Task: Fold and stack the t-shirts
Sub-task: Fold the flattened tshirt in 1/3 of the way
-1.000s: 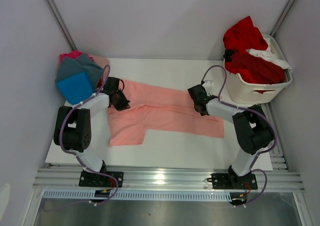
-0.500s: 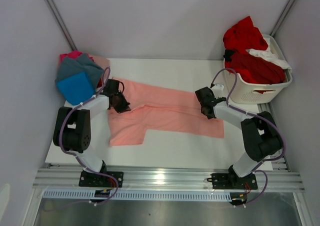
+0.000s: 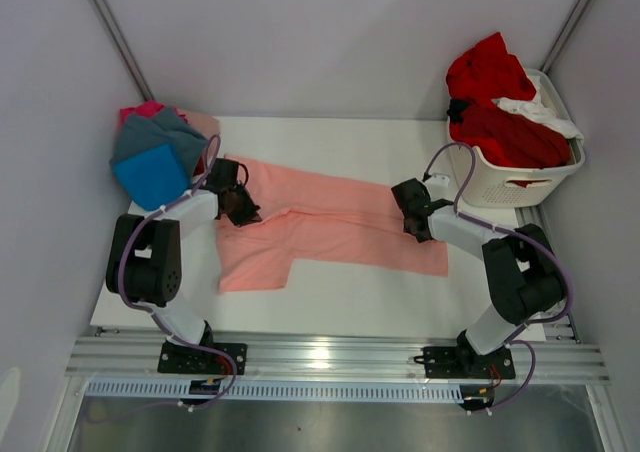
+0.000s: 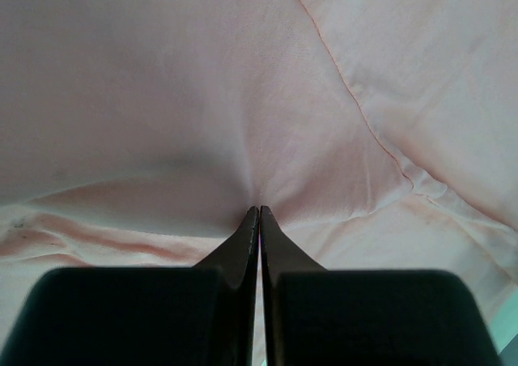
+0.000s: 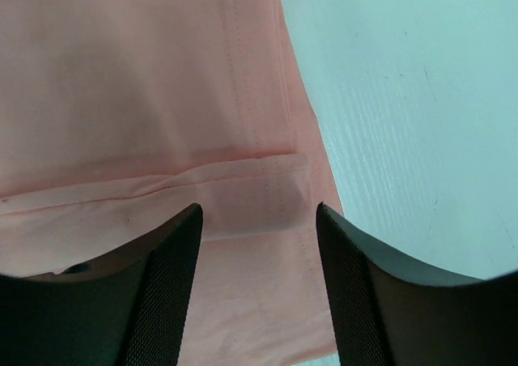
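The left claw (image 4: pixel 259 213) is pressed together, its two tips meeting on a small pucker of the salmon shirt (image 3: pixel 330 227); creases run out from that pinch, and a seam (image 4: pixel 348 87) slants off to the claw's right; cloth fills everything ahead of it.

The right claw (image 5: pixel 259 214) is spread wide, its fingers (image 5: pixel 171 289) apart with a folded hem (image 5: pixel 243 168) of the same shirt lying between and just ahead of them; whether the tips touch the cloth cannot be told; bare desk (image 5: pixel 405 99) shows to that claw's right, where the shirt's edge ends.

From above, the salmon shirt lies flat on the desk and stretches from one claw to the other, one end under each.

Counts: two claws; one salmon shirt; one basket (image 3: pixel 515 182), beyond the right claw and to its right, holding red cloth (image 3: pixel 500 102) in two shades and one white piece (image 3: pixel 535 112); how many shirts that makes cannot be told.

Beyond the left claw and to its left sits one pile of four colours: a blue shirt (image 3: pixel 150 175) nearest, a grey shirt (image 3: pixel 155 137) behind it, a magenta shirt (image 3: pixel 140 110) and a pale pink shirt (image 3: pixel 203 122) at the back.
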Robot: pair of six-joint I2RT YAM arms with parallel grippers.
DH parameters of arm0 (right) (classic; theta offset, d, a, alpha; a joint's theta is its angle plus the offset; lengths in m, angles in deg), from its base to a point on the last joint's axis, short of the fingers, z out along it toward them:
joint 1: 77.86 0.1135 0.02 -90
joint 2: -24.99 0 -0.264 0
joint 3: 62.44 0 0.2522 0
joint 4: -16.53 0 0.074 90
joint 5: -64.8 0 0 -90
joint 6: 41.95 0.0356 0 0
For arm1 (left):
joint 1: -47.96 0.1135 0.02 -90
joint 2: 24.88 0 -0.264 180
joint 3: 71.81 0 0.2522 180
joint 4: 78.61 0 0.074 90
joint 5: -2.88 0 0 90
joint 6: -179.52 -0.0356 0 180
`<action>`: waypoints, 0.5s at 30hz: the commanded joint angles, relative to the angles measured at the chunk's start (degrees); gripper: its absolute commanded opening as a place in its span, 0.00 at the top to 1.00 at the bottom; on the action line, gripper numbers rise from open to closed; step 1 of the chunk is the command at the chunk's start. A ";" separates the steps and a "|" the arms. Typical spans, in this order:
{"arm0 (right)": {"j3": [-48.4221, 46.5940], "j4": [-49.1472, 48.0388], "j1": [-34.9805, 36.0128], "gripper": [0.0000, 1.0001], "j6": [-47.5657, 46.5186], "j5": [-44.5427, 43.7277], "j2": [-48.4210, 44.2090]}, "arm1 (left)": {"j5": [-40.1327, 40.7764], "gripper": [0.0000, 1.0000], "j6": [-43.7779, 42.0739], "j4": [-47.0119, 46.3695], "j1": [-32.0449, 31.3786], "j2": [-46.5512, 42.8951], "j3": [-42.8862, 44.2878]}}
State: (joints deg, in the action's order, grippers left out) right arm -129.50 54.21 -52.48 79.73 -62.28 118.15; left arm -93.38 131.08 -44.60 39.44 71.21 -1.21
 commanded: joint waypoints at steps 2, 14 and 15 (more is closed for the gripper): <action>1.09 0.86 -0.42 0.39 2.51 -0.19 -0.44 | -1.12 0.99 0.19 0.58 -0.45 -3.02 -0.76; 0.66 -2.21 -3.94 1.00 1.63 3.42 1.93 | -0.15 0.99 -0.16 2.33 -0.72 -4.07 -2.26; 0.22 -2.13 -4.03 1.00 1.54 3.07 2.11 | -0.07 0.99 -0.25 2.51 -0.80 -4.25 -2.61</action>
State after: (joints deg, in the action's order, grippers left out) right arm -127.67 53.71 -55.89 81.24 -58.96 119.59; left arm -93.49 131.06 -42.96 39.09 69.84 -3.03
